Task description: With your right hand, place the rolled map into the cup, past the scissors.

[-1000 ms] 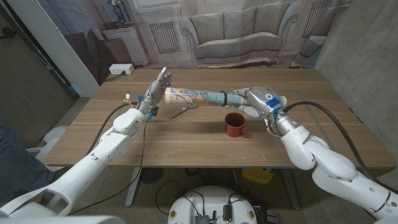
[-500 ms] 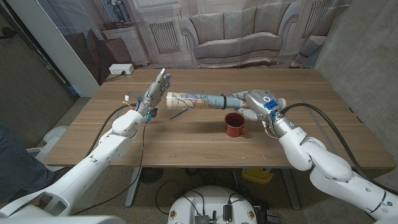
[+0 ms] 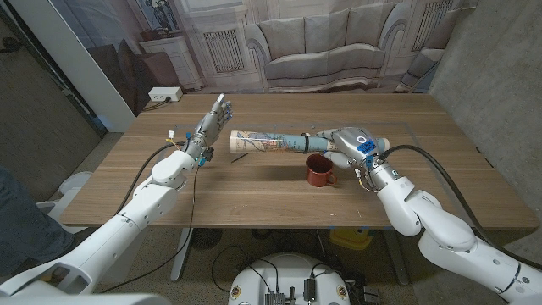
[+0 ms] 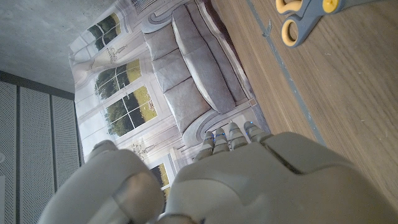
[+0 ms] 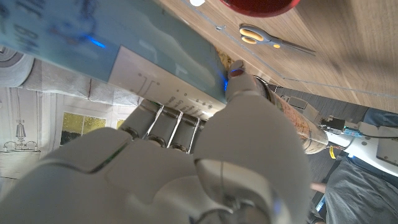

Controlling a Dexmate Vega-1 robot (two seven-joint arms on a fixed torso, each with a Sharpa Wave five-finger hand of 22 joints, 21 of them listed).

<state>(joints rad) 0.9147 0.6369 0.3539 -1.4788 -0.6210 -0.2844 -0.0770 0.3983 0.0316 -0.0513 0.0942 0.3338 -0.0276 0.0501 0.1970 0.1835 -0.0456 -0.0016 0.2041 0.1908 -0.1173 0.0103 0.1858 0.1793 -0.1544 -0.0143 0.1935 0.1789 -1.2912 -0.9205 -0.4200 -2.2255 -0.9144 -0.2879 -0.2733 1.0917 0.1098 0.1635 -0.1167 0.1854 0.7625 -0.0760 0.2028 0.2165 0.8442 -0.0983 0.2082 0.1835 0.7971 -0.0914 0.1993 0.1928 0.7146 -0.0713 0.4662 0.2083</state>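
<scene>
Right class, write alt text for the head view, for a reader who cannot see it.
The robot's right hand holds a rolled map level above a wooden table, beside a red cup. The left hand is raised with fingers apart, holding nothing. A sofa backdrop hangs behind.

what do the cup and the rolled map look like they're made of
The cup looks like glazed ceramic or enamelled metal: a smooth, even red surface with a side handle; the frames cannot settle which. The rolled map, held by the right hand, looks like printed paper: a glossy tube with pale blue and tan printing and a visible sheet edge in the right wrist view.
</scene>
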